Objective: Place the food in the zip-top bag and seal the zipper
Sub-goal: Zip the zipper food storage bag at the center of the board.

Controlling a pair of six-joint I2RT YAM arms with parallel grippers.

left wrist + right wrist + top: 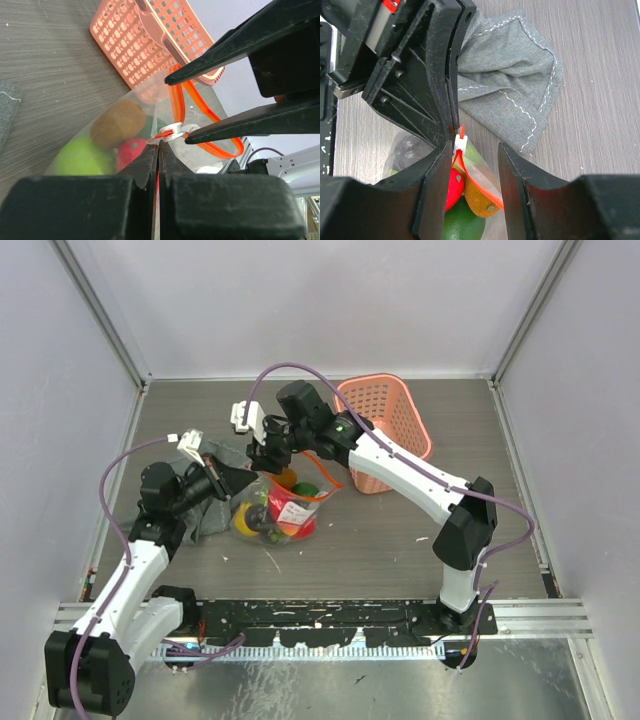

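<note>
We are logging the zip-top bag (280,510) mid-table, holding food (118,123), its zipper (220,117) partly gaping. The left gripper (158,147) is pressing together, pinching the zipper beside the white slider (460,144). The right gripper (475,155) is closing either side of that slider. The basket (385,425) is sitting at the bag's 1 o'clock and the grey cloth (510,85) at its 9 o'clock.

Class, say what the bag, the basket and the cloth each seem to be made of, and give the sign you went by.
Bag: thin clear plastic film, glossy; the food shows through it and it crinkles.
Basket: stiff pink-orange plastic, probably moulded; smooth walls with even rows of holes.
Cloth: grey woven fabric, matt; soft folds and a white stitched hem.
</note>
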